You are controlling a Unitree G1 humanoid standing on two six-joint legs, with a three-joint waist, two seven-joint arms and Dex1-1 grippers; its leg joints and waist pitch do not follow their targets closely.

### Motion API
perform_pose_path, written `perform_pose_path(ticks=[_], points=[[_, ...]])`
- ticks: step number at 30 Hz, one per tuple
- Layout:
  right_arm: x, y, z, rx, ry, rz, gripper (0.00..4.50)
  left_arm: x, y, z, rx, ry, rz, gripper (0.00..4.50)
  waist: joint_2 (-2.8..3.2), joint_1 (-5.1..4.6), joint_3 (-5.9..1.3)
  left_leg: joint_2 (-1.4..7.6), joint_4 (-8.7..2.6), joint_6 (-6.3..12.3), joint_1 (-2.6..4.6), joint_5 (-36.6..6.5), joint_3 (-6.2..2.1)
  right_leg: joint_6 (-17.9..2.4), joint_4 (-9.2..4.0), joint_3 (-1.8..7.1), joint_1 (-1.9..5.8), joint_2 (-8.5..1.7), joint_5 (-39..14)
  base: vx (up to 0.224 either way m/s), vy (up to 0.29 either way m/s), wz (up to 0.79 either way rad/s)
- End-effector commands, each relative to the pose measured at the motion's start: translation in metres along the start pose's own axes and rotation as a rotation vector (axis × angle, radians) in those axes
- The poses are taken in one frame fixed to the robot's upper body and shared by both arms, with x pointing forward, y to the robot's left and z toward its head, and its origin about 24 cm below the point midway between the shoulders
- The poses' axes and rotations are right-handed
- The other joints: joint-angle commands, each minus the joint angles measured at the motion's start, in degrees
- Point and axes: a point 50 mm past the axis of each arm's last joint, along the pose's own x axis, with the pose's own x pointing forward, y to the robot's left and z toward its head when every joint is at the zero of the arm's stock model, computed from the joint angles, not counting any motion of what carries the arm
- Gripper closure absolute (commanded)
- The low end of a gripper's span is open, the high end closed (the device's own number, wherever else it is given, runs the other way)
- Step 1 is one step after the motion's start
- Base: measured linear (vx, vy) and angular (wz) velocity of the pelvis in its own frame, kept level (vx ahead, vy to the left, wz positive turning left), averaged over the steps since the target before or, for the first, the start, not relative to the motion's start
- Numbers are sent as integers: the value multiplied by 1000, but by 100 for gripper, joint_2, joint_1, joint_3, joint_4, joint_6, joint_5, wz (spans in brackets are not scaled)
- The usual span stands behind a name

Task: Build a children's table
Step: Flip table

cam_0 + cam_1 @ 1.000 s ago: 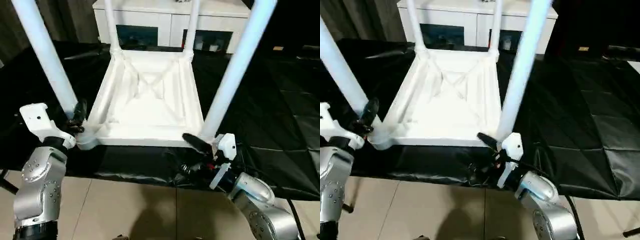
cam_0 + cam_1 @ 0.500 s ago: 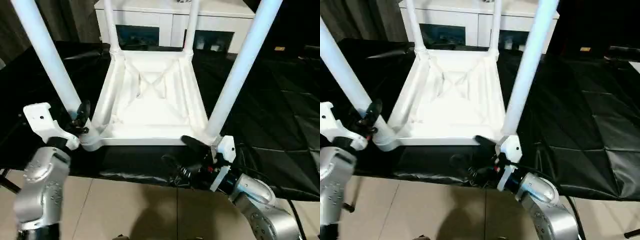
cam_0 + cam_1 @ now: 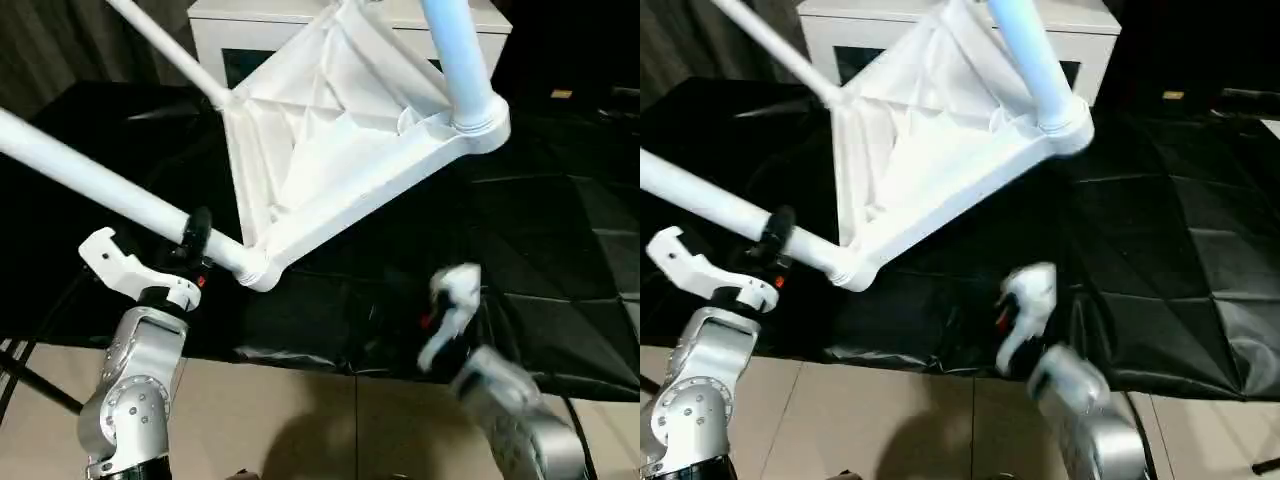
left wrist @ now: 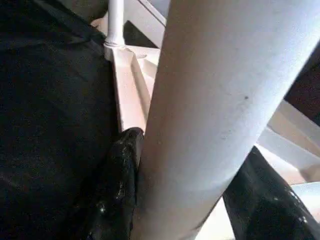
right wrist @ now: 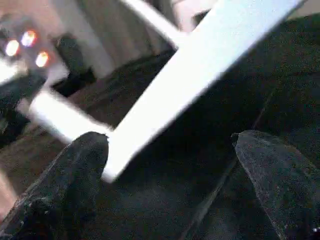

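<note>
The children's table (image 3: 340,160) hangs tilted, ribbed underside facing out, above the black sheet (image 3: 560,240). The head views show the left gripper (image 3: 195,240) at one leg (image 3: 90,180) near its corner socket; its wrist view shows both fingers (image 4: 117,185) clamped on that leg. The right gripper (image 5: 170,150) hangs free, fingers wide apart.

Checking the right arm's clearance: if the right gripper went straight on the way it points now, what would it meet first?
Probably the tilted children's table: in the right wrist view its near edge crosses just beyond the open right gripper, with black sheet behind. Depth is unclear, so it might pass underneath.
</note>
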Motion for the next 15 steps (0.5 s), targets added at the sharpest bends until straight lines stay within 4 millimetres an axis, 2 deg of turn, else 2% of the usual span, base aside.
perform_pose_path(ticks=[1, 3, 5, 6, 7, 9, 11, 15], points=[[12, -7, 7, 115, -53, -79, 0, 2, -13, -2, -83, 2, -56, 243, 14, -35, -331, 189, -486, 127, -55, -527, -17, -1017, -373, 224, 274, -257, -764, 0, 0, 0], [19, -6, 10, 159, -78, -76, 0, 2, -13, -2, -84, 5, -57, 243, 6, -33, -346, 190, -475, 111, -52, -445, -16, -1030, -359, 217, 293, -251, -660, 0, 0, 0], [28, -6, 14, 197, -92, -85, 0, 2, -13, -3, -85, 5, -56, 243, 38, -31, -352, 195, -464, 107, -41, -326, -12, -1059, -337, 212, 286, -241, -448, 0, 0, 0], [35, -9, 14, 214, -84, -118, 0, 2, -13, -3, -81, 6, -58, 243, 10, -33, -355, 192, -466, 84, -37, -288, -6, -1076, -333, 204, 291, -233, -384, 0, 0, 0], [44, -12, 14, 254, -78, -146, 0, 2, -13, -3, -76, 5, -58, 243, 25, -32, -363, 183, -458, 54, -34, -231, -2, -1104, -315, 206, 292, -239, -320, 0, 0, 0], [52, -12, 15, 292, -81, -136, 0, 2, -13, -2, -74, 3, -59, 243, 31, -39, -372, 177, -450, 31, -12, -295, 12, -1141, -309, 206, 284, -238, -325, 0, 0, 0], [60, -11, 17, 320, -88, -129, 0, 2, -13, -2, -73, 2, -58, 243, 31, -35, -363, 182, -460, 26, -35, -275, 9, -1141, -301, 205, 305, -244, -271, 0, 0, 0], [74, -15, 20, 335, -90, -161, 0, 1, -13, -2, -68, 3, -61, 243, 16, -22, -382, 175, -437, 37, -29, -92, 21, -1162, -279, 198, 313, -249, -117, 0, 0, 0]])
